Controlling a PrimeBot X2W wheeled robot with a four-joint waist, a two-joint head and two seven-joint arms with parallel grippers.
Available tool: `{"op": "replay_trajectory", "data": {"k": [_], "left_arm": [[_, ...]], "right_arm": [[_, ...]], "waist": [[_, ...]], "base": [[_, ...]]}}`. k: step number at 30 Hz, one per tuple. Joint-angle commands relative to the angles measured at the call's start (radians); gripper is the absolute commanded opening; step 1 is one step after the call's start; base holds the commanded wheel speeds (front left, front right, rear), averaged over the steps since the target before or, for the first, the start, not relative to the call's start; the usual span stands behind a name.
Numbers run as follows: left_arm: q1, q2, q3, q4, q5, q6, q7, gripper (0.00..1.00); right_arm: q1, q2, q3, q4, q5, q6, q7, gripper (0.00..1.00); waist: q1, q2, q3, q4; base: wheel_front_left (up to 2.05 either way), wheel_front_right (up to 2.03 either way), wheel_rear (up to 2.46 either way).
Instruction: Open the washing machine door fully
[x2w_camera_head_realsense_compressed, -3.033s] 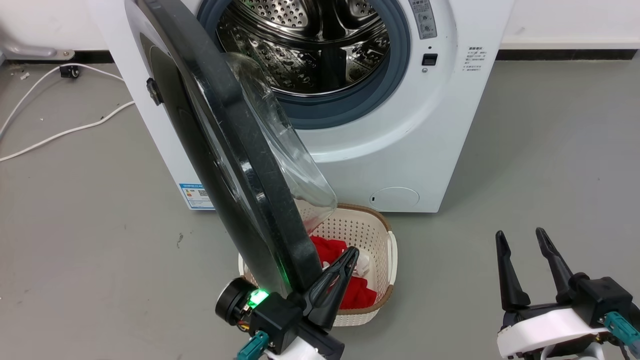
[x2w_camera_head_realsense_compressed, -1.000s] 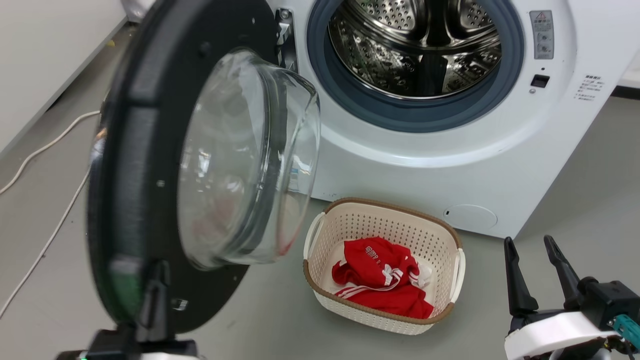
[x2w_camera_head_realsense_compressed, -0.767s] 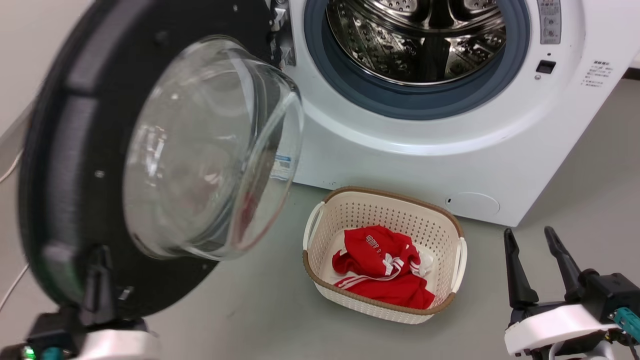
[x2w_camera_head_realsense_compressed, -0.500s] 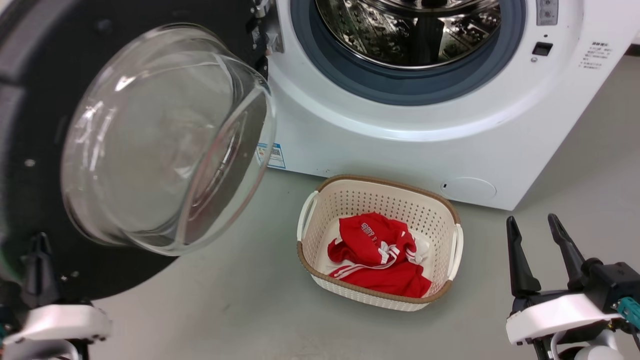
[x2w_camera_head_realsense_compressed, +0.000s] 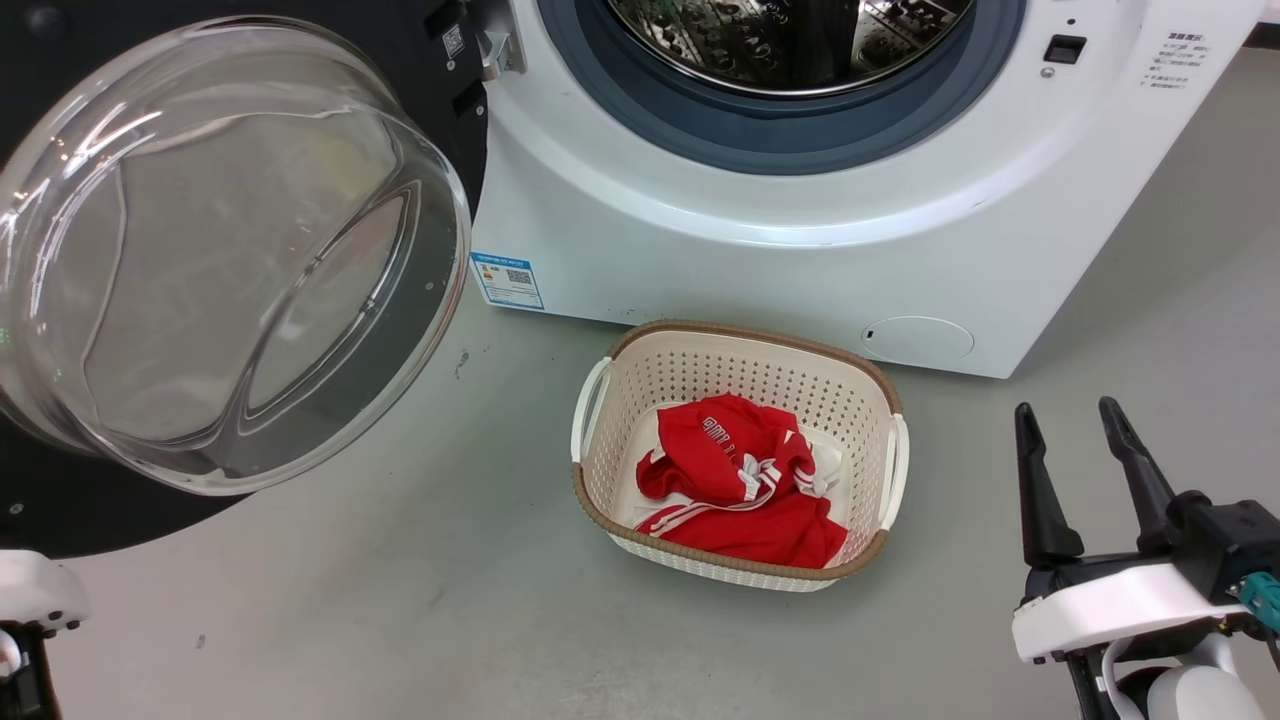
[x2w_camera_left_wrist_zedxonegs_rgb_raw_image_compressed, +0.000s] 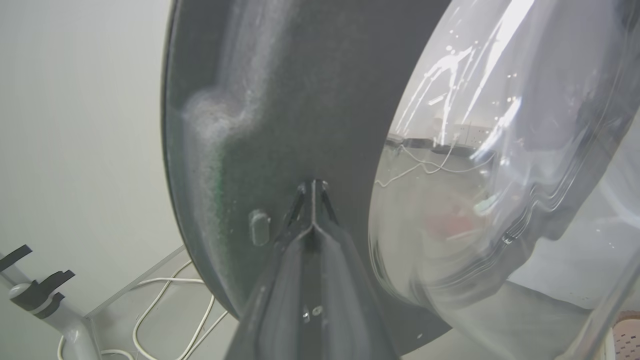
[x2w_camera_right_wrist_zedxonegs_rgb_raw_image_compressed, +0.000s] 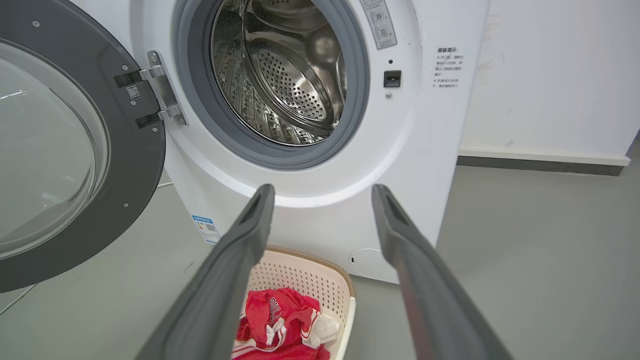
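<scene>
A white front-loading washing machine (x2w_camera_head_realsense_compressed: 760, 250) stands on a grey floor with its steel drum exposed. The washing machine door (x2w_camera_head_realsense_compressed: 230, 260) hangs from a metal hinge (x2w_camera_right_wrist_zedxonegs_rgb_raw_image_compressed: 160, 90) to the left of the drum opening. It stands wide open, well clear of the opening, with its black inner rim and clear glass bowl facing the head camera.

In the left wrist view, the left gripper (x2w_camera_left_wrist_zedxonegs_rgb_raw_image_compressed: 312, 186) has its 2 dark fingers drawn together with no gap. The tips rest against the door's black inner rim, beside the bowl. They do not pinch any part of it. The right gripper (x2w_camera_head_realsense_compressed: 1063, 408) hovers over the floor at lower right, fingers spread wide and holding nothing. A cream basket (x2w_camera_head_realsense_compressed: 740, 345) holding a red garment (x2w_camera_head_realsense_compressed: 740, 480) sits in front of the machine, apart from the door.

The door looks close to the end of its swing. Pushing past the hinge's stop could strain the hinge or shift the machine. The fingertips could skid across the glossy rim onto the glass. A pale wall (x2w_camera_left_wrist_zedxonegs_rgb_raw_image_compressed: 75, 125) and white cables (x2w_camera_left_wrist_zedxonegs_rgb_raw_image_compressed: 165, 300) lie behind the door, so over-travel could strike them.
</scene>
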Motion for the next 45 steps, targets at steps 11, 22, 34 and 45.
{"op": "replay_trajectory", "data": {"k": [11, 22, 34, 45], "left_arm": [[0.023, -0.036, 0.059, -0.025, 0.036, 0.007, 0.003, 0.00], [0.234, -0.196, 0.045, -0.235, 0.088, -0.010, 0.003, 0.00], [0.302, -0.329, -0.111, -0.380, 0.137, -0.057, 0.003, 1.00], [0.236, -0.343, -0.297, -0.402, 0.179, -0.083, 0.003, 1.00]], "right_arm": [[-0.010, 0.002, 0.003, 0.026, 0.019, -0.001, -0.023, 1.00], [0.034, 0.002, 0.011, 0.050, 0.040, -0.001, -0.041, 1.00], [0.053, 0.002, 0.022, 0.048, 0.036, -0.001, -0.034, 1.00], [0.069, 0.002, 0.018, 0.010, 0.001, -0.001, -0.020, 1.00]], "waist": [[-0.0001, 0.0000, -0.027, -0.019], [-0.0001, 0.0000, -0.091, -0.038], [-0.0001, 0.0000, -0.135, -0.060], [-0.0001, 0.0000, -0.156, -0.100]], "base": [[0.00, 0.00, 0.00], [0.00, 0.00, 0.00], [0.00, 0.00, 0.00], [0.00, 0.00, 0.00]]}}
